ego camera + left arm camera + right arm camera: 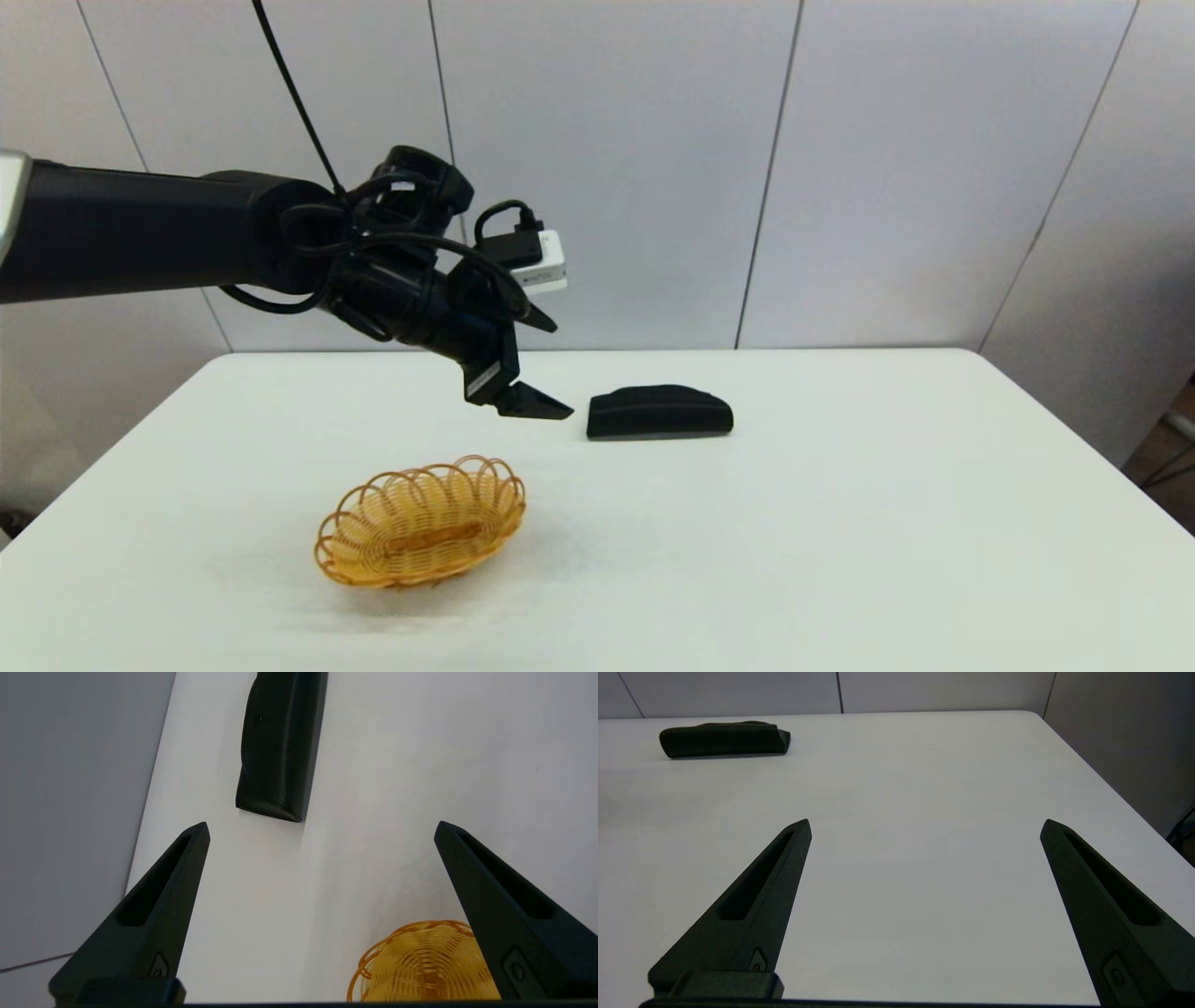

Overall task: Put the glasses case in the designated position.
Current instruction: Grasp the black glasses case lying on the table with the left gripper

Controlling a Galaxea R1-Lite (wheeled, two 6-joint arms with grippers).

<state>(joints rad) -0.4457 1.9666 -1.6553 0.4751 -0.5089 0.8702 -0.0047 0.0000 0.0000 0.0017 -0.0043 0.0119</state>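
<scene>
The glasses case [659, 413] lies near the table's [840, 523] far edge, bare surface around it, well apart from the basket [420, 521]. The left gripper [546, 369] hangs just beside the case, jaws spread wide and empty, seemingly not touching. The right gripper [924, 826], low over open table, is likewise spread and empty.

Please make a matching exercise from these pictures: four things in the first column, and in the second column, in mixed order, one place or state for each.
Things:
1. glasses case
2. wicker basket
3. left gripper
4. right gripper

Places or states:
A. open, raised above the table, between the basket and the case
B. open, low over bare table, out of the head view
C. lying flat toward the far edge of the table
D. empty, nearer the robot, on its left

Pairs: 1-C, 2-D, 3-A, 4-B
</scene>
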